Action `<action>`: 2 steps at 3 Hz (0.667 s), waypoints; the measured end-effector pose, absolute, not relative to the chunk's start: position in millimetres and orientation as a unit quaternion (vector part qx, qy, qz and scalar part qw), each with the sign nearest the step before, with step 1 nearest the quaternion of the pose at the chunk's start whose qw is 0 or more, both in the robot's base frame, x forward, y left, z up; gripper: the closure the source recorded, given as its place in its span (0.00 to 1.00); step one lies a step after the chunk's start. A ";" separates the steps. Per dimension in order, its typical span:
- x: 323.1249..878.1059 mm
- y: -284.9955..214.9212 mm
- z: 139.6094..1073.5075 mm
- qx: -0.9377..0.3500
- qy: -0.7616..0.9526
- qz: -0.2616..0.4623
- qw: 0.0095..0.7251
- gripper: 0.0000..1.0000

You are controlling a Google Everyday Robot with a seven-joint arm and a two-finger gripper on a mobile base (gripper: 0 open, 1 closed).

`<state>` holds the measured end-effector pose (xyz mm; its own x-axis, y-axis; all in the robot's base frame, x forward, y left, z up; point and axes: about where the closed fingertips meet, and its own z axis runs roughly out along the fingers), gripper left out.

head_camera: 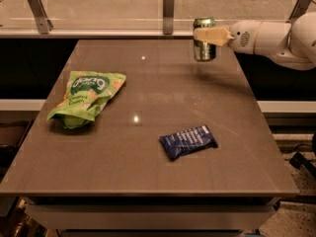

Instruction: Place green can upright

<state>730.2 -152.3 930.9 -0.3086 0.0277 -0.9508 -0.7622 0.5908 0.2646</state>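
Observation:
The green can (pixel 204 49) is upright at the far right part of the brown table (pixel 148 147), with its silver top showing. My gripper (pixel 210 34) reaches in from the right on a white arm (pixel 269 37). Its tan fingers (pixel 213 35) are closed across the can's upper half. The can hangs a little above the table, with its shadow below it.
A crinkled green snack bag (pixel 85 97) lies at the left of the table. A dark blue wrapped snack (pixel 188 140) lies right of centre toward the front. A glass railing with metal posts (pixel 169 11) runs behind the far edge.

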 end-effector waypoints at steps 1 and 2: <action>728.8 -156.2 927.3 -0.243 0.708 0.376 0.546 1.00; 729.8 -159.2 923.2 -0.227 0.708 0.368 0.558 1.00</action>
